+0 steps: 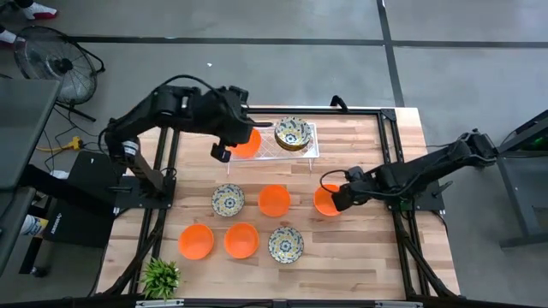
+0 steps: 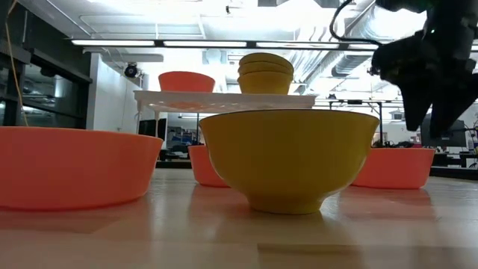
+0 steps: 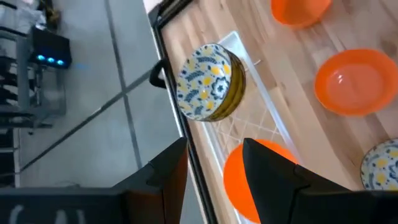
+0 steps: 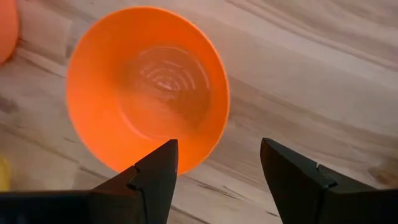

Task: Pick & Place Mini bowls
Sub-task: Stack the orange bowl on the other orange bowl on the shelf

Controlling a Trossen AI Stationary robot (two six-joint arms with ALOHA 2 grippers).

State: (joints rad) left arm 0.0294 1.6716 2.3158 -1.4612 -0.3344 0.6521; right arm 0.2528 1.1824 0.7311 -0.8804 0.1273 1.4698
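Orange bowl (image 4: pixel 148 87): lain just ahead of the spread-fingered right gripper (image 4: pixel 214 171), its near rim between the fingers; left gripper (image 3: pixel 214 165), likewise spread, is poised over the tray (image 1: pixel 313 151).

Bowls, plain: glossy orange, five seen. One on the tray (image 1: pixel 246 142); one mid-bench (image 1: pixel 273 200); one toward the bench's right edge (image 1: pixel 326 200); two near the front edge (image 1: pixel 195 241) (image 1: pixel 241 240).
Bowls, patterned: cream inside with blue-green and yellow floral motifs, mustard-yellow outside. A stack on the tray (image 1: pixel 292 133); singles at (image 1: pixel 228 200) and (image 1: pixel 285 245).
Tray (image 1: pixel 313 147): white, lattice pattern.
Bench (image 1: pixel 368 248): pale wood, visible grain.
Plant (image 1: pixel 160 276): green, front left corner.
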